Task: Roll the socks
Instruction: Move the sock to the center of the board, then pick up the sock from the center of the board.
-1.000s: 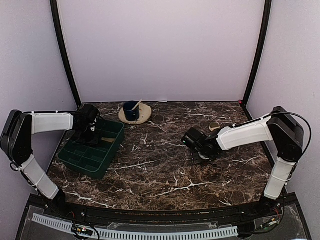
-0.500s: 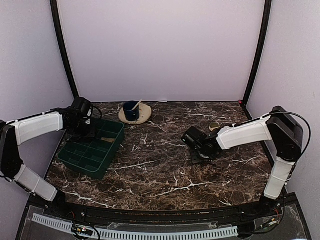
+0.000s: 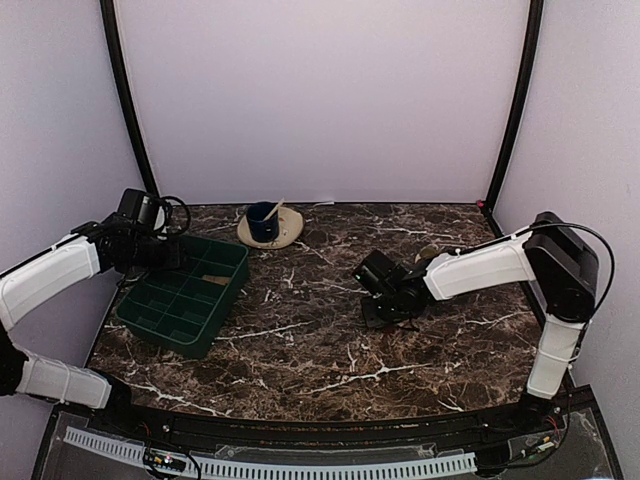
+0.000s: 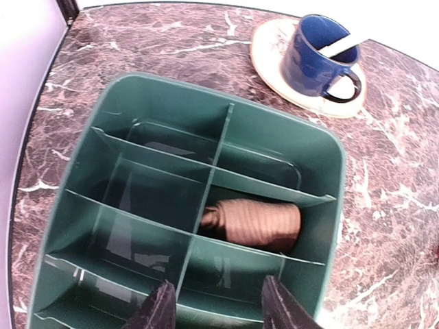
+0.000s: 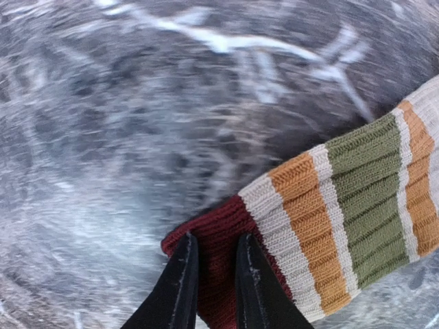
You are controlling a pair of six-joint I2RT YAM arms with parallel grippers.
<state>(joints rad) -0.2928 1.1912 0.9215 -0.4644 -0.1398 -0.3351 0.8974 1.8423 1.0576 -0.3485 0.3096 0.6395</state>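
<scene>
Now right claw (image 5: 214, 245) pinches striped sock (image 5: 343, 199).

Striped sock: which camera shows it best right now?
Right wrist: the striped sock shows close up, red end pinched in the right gripper. Top external hides it under that gripper; left wrist misses it.

The striped sock (image 5: 329, 205) at the lower right of the right wrist view is ribbed knit cloth, matt and faintly fuzzy; the plain tan sock (image 4: 257, 223), mid-frame in the left wrist view, is the same ribbed knit. The green tray (image 4: 178, 96) looks like smooth plastic with a soft sheen, the table (image 4: 391, 205) polished and marble-patterned, the blue mug (image 4: 309, 58) glossy.
</scene>
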